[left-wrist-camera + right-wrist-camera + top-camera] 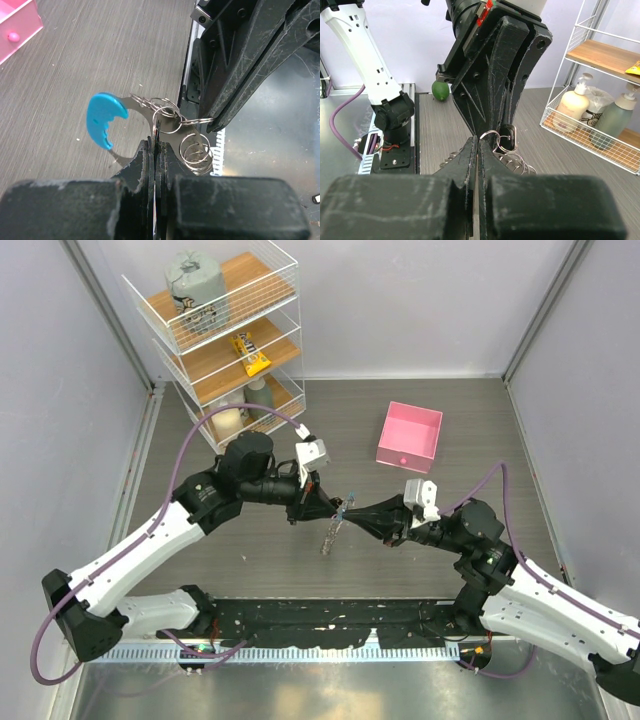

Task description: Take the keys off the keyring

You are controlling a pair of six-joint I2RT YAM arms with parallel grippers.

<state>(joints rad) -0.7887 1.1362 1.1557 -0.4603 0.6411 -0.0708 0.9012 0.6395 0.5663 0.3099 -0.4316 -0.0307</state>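
Overhead, grey wood-grain table [470, 410], pale walls [420, 300], wire shelf [270, 270], pink box [420, 458], keyring [340, 512]

We look down on a grey wood-grain table [470, 430] enclosed by pale lavender walls [420, 300] under even light. At upper left of the top view stands a white wire rack [297, 300] with three wooden shelves, and right of centre sits an open pink box [405, 455]. In the right wrist view, the rack's lowest shelf holds pump bottles [575, 102].
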